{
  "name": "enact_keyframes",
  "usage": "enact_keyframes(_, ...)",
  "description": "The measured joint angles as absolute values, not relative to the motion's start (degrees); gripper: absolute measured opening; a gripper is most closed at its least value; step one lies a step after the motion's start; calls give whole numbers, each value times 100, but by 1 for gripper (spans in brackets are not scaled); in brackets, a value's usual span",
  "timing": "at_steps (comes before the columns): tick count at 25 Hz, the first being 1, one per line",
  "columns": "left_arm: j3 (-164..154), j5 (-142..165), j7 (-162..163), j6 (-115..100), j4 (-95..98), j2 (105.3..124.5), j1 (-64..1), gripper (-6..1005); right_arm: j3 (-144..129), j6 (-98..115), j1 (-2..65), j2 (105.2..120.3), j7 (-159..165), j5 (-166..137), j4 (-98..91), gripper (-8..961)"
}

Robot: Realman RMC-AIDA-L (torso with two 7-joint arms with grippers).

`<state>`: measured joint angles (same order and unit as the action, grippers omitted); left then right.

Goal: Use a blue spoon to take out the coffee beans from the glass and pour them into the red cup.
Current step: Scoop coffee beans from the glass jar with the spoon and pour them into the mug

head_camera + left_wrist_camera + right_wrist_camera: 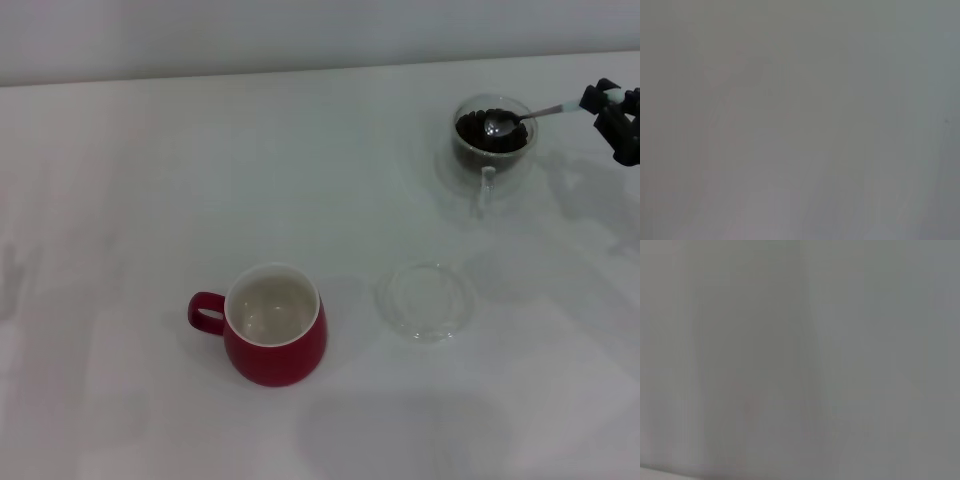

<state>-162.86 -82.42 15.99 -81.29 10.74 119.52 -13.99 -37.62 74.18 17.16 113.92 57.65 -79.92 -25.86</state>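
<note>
- Nearest, in the lower centre-left of the head view, the red cup (275, 338) stands upright on the white tabletop (120, 200). Its loop handle points toward the left edge of the frame, and its cream inside shows no beans.
- Just to the right of it, near the frame's centre, a flat clear glass dish (426, 300) lies on the tabletop, close to the cup but apart from it.
- Farther back, in the upper right of the frame, the glass (493, 140) stands upright with its clear handle turned toward the near side. The coffee beans (490, 135) form a dark heap inside it.
- The blue spoon (520, 117) has its metal bowl down in the glass, resting on or just over the beans; which of the 2 cannot be told. Its neck slants up to the right across the rim, and the pale handle end reaches the right tool (606, 105).
- The right tool, at the far right edge of the frame, is closed on the spoon's handle end, beside the glass and above the tabletop.
- The left tool is in no view.
- Both wrist views show only a blank grey blur.
</note>
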Motion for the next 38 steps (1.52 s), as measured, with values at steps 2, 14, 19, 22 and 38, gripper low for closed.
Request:
enact_keyframes(2, -16286, -8232, 1599, -8129, 1074, 11954, -1391, 786, -3794, 7370, 1720, 11394, 5759, -8008, -2582, 151)
enact_keyframes(14, -16286, -8226, 1599, -8130, 1072, 11945, -1400, 785, -3806, 7302, 1718, 11407, 5982, -8138, -2537, 151)
enact_keyframes(19, -16286, -8226, 1609, -8131, 1072, 11944, -1409, 785, -3805, 7244, 1699, 11403, 6488, -8139, -2591, 152)
enact_keyframes(22, -16275, -8228, 1612, -8132, 1066, 11944, -1418, 785, -3806, 7241, 1701, 11369, 6766, -8146, -2599, 152)
enact_keyframes(38, -16242, -8262, 1619, -8135, 1033, 11935, -1433, 786, -4135, 7025, 1793, 11394, 8100, -8652, -3255, 152)
